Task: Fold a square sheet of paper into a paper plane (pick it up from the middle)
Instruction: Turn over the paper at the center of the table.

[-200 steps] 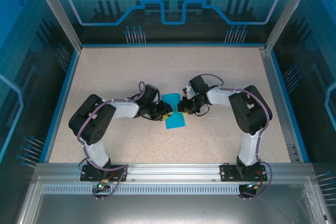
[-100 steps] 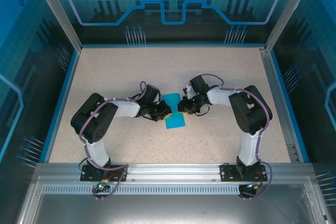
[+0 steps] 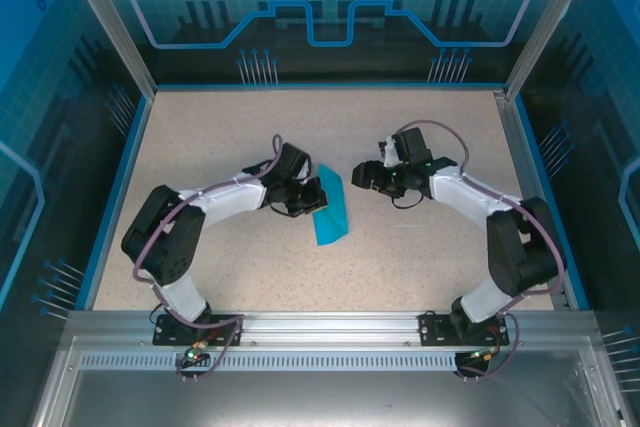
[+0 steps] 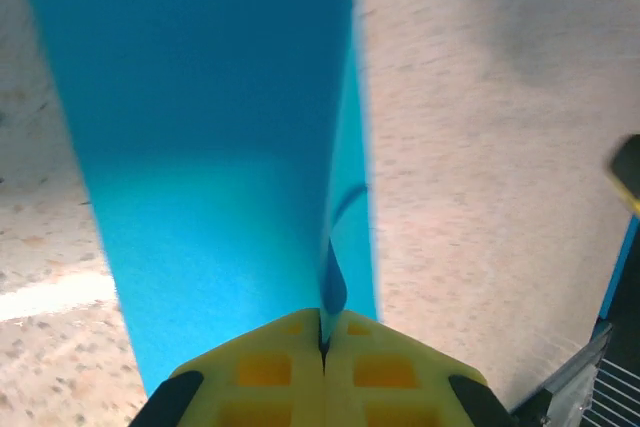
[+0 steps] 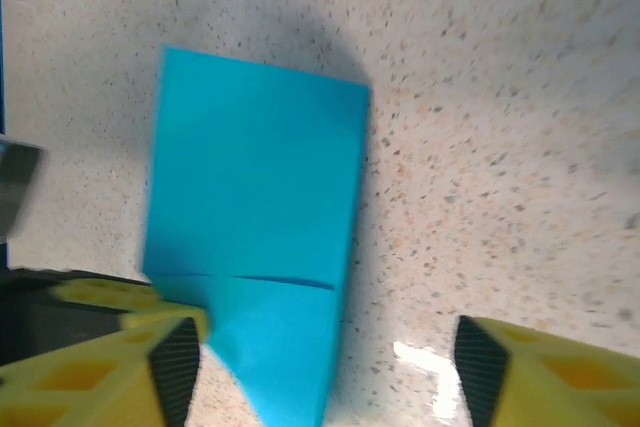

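A folded teal-blue sheet of paper (image 3: 331, 215) sits near the middle of the speckled table (image 3: 230, 137), pinched in the left gripper (image 3: 314, 197), whose yellow jaws are pressed flat together on it. The sheet is now a narrow strip rather than a square. Its long axis runs from the far edge of the table toward the near edge, with the near end leaning slightly toward the right edge. From above, the far end looks slimmer and the near end broader.

The left gripper comes in from the left edge and takes the strip on its left long side, about halfway along. In the left wrist view the paper (image 4: 220, 147) stretches straight away from the clamped tips, and its layers gape a little just past the grip.

The right gripper (image 3: 362, 177) hangs beside the strip's far end, on the side of the table's right edge, jaws spread wide and empty, near the paper but not touching it. In the right wrist view the strip (image 5: 255, 177) shows a fine crease across it toward one slanted end, and a soft shadow surrounds it on the tabletop.
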You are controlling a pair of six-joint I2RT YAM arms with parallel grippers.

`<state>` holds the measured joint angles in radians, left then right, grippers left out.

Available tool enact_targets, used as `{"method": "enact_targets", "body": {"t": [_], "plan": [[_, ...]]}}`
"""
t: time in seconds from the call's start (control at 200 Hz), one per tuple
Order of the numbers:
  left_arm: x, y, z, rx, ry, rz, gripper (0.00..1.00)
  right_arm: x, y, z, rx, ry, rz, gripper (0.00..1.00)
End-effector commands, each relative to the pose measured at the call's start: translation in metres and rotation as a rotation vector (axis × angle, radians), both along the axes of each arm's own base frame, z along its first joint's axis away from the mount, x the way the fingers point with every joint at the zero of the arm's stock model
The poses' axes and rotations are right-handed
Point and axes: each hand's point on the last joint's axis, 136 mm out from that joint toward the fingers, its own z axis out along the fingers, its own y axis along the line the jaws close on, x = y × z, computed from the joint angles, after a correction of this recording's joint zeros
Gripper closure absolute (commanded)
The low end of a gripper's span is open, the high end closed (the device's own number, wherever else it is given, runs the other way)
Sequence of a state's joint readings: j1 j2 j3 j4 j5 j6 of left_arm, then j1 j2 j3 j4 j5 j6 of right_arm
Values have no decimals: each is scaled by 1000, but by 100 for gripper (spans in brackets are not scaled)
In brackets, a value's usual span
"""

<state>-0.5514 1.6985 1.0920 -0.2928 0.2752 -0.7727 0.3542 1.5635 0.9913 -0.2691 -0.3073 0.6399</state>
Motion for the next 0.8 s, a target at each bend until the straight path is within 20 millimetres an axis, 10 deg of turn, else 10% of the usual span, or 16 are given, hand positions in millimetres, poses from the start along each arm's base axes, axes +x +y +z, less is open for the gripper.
{"method": "enact_targets", "body": {"t": [0.0, 0.395, 0.795], "plan": [[-11, 25, 39, 235, -104, -101, 99, -5, -25, -6, -77, 7, -50, 20], [6, 93, 111, 758, -317, -93, 99, -1, -57, 20, -138, -77, -161, 3], [35, 86, 57, 1216, -278, -169, 99, -21, -98, 5, -196, -31, -300, 1]]}}
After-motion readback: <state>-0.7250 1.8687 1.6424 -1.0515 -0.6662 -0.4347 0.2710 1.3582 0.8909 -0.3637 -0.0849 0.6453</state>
